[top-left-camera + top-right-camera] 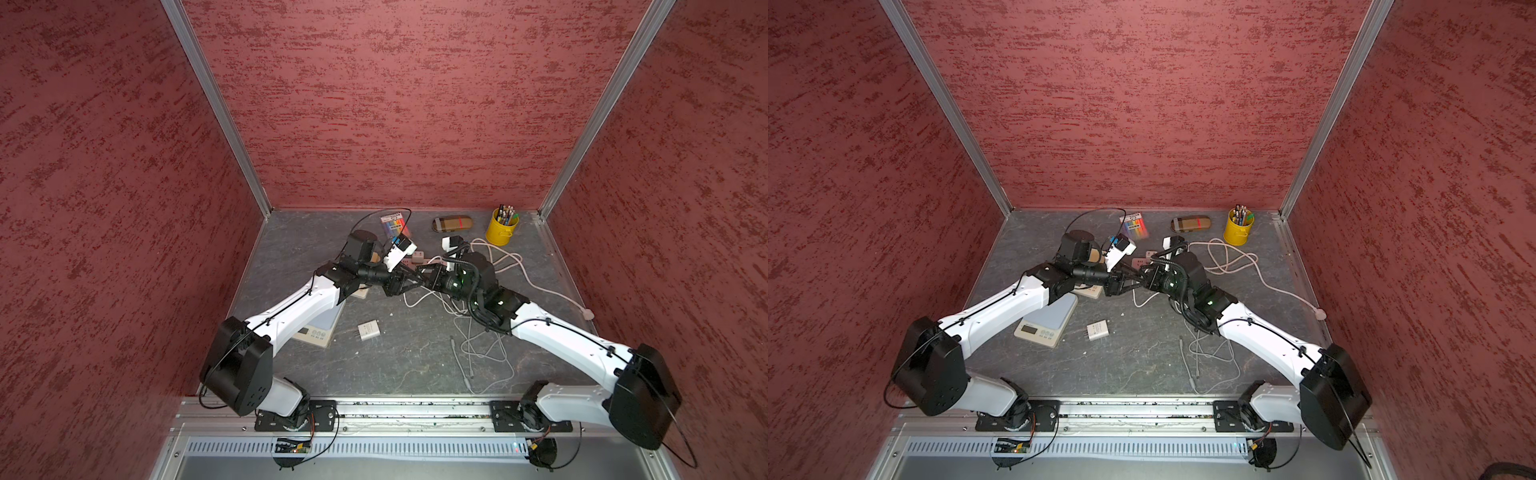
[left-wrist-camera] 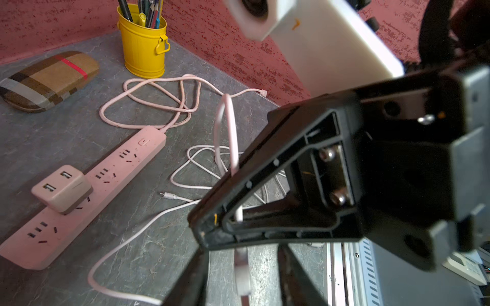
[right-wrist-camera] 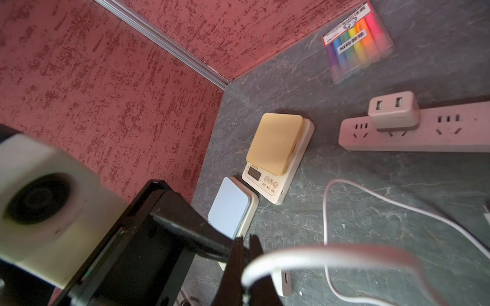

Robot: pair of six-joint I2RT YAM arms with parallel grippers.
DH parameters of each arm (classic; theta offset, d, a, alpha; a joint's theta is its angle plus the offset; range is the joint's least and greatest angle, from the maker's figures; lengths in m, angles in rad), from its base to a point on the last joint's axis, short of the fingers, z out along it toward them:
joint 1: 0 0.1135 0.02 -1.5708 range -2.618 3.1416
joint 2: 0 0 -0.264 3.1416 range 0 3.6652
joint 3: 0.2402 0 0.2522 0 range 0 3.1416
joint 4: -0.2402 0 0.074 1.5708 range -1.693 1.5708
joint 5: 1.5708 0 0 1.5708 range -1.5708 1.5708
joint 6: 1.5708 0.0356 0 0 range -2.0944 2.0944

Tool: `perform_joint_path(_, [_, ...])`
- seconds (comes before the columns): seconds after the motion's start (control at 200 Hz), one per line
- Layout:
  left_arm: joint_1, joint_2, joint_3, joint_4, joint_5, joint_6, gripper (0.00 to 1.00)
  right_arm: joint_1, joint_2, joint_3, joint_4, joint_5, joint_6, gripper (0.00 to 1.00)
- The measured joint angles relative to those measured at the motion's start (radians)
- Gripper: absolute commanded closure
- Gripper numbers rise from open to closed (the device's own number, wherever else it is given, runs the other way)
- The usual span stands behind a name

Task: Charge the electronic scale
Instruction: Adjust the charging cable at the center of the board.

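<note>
**Both top views:** even, diffuse light from above. The red walls [image 1: 395, 104] and grey desk [image 1: 399, 365] render sharply, and the arms [image 1: 299, 307] cast only soft shadows. Wide-angle distortion splays the corner posts [image 1: 215, 104] outward.

**Wrist views:** the background is in focus, whereas the near white cable [image 3: 331, 254] and camera housing [image 3: 39, 190] blur strongly.

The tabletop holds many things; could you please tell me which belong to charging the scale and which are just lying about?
For the job: tan-topped scale or blue-topped scale (unclear which), charging cable, USB adapter, power strip.
Lying about: pen pot, plaid case, highlighter pack, loose charger.
</note>
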Motion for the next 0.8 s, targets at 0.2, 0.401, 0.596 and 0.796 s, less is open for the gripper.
perform_joint_path(0.2, [0.052, -0.064, -0.117, 0.146, 0.044, -0.089, 0.54, 0.0, -0.071, -0.034, 0.018, 0.053, 0.044, 1.0])
perform_joint_path(0.401, [0.047, -0.008, -0.125, 0.221, 0.071, -0.152, 0.59, 0.0, -0.075, -0.034, 0.027, 0.068, 0.069, 1.0])
perform_joint_path(0.596, [0.016, 0.037, -0.124, 0.282, 0.088, -0.188, 0.73, 0.0, -0.07, -0.034, 0.028, 0.07, 0.086, 1.0])
perform_joint_path(0.796, [0.01, 0.056, -0.124, 0.306, 0.104, -0.209, 0.92, 0.0, -0.07, -0.034, 0.028, 0.075, 0.095, 1.0])
